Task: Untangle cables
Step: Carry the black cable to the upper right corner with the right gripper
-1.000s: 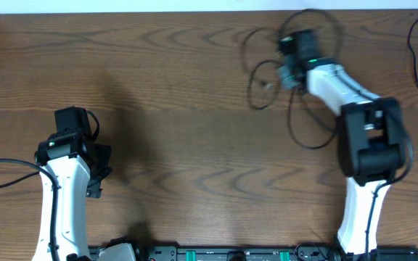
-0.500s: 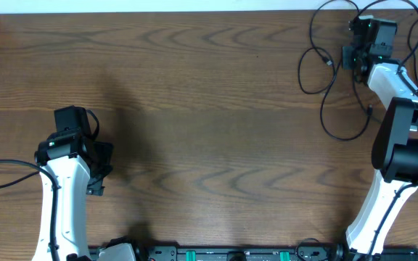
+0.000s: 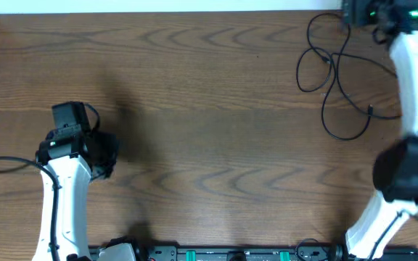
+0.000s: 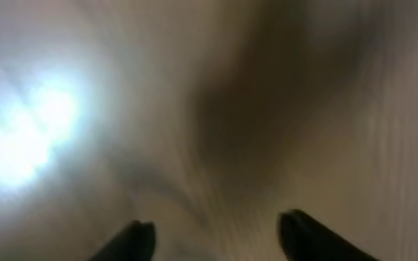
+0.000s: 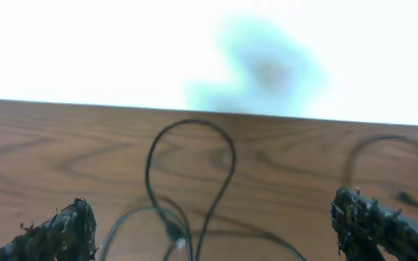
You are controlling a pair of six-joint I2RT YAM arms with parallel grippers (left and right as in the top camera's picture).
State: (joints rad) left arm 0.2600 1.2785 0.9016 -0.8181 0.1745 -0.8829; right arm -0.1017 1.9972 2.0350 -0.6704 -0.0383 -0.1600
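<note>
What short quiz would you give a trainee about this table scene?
1. True or false: the right hand is clamped on the black cable.
2. Where on the table does the black cable lie? A: near-left corner. B: far-right area. C: the middle.
3. Fill in: the left hand is open and holds ____.

Key: 1 false, its fingers are wide apart; 2 B; 3 nothing.
</note>
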